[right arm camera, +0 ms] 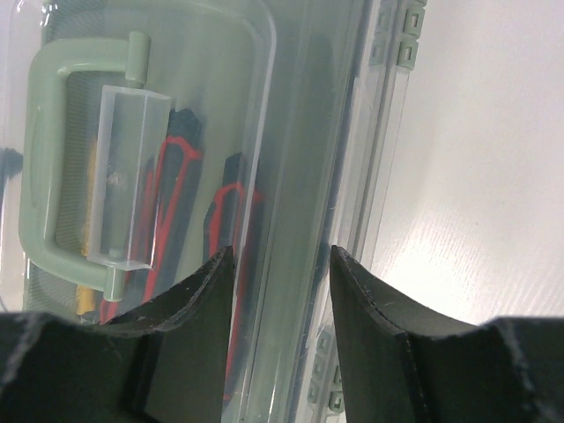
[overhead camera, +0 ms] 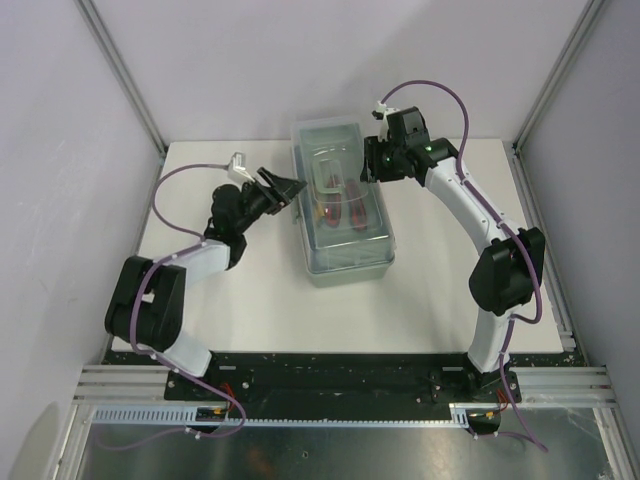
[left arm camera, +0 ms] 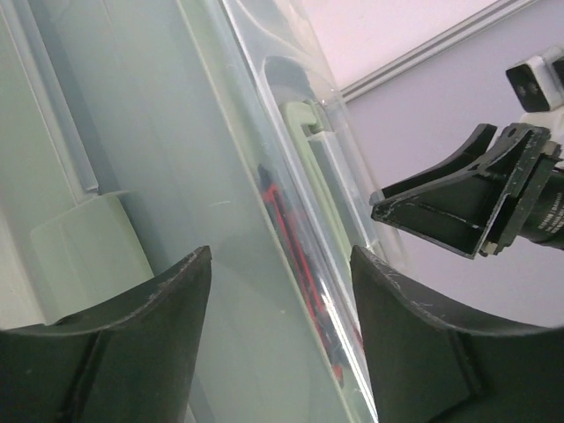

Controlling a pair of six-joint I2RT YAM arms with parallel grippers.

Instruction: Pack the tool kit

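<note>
tool kit point(overhead camera: 350, 255): centre of table point(overhead camera: 250, 310), long axis 12–6, clear lid point(right arm camera: 300, 132) down
tools point(right arm camera: 176, 185): red-black handles show through lid, under green carry handle point(right arm camera: 40, 167)
left gripper point(overhead camera: 292, 188): at kit's 9 o'clock side, jaws wide apart, holding nothing, tips just beside lid edge
right gripper point(overhead camera: 368, 165): at kit's 2 o'clock, over lid's right rim, jaws partly apart; contact with lid can't tell

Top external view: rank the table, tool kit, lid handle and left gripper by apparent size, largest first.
1. table
2. tool kit
3. left gripper and lid handle: these look about alike, so they are not ranked against each other.
</note>
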